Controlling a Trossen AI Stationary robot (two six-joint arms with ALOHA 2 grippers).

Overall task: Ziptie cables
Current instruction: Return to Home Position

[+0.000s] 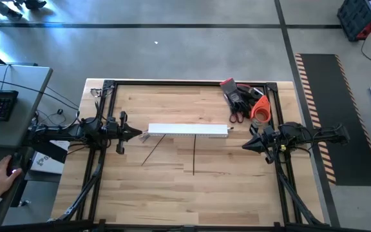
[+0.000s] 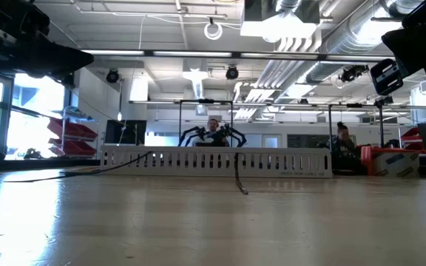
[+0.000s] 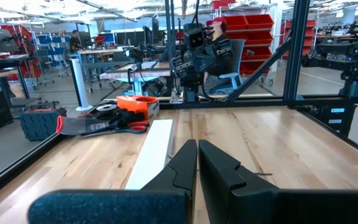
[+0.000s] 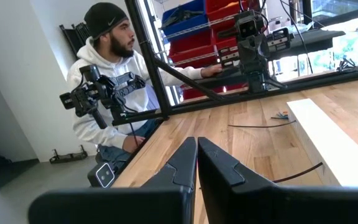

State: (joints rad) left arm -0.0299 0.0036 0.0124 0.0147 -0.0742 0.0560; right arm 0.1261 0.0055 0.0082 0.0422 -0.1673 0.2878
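Note:
A white slotted duct [image 1: 187, 131] lies across the middle of the table. Of the cables I see only small coloured frayed ends [image 4: 281, 115] at the duct's left end [image 1: 145, 137] and a dark-tipped end at its right end; the rest is hidden. Two dark zipties stick out of the slots in the duct's side: one slants toward the near left [image 1: 153, 149], the other runs straight toward the near edge [image 1: 194, 156] [image 2: 240, 182]. My left gripper [image 1: 138, 133] [image 3: 197, 149] is shut, just left of the duct's left end. My right gripper [image 1: 245, 145] [image 4: 197, 146] is shut, right of the duct's right end.
Red-handled scissors, dark gloves and an orange roll [image 1: 261, 109] sit at the far right corner. A black frame [image 1: 172, 83] edges the table. A person's hand [image 1: 2, 173] rests at a desk to the left, and the same person shows in the right wrist view [image 4: 114, 81].

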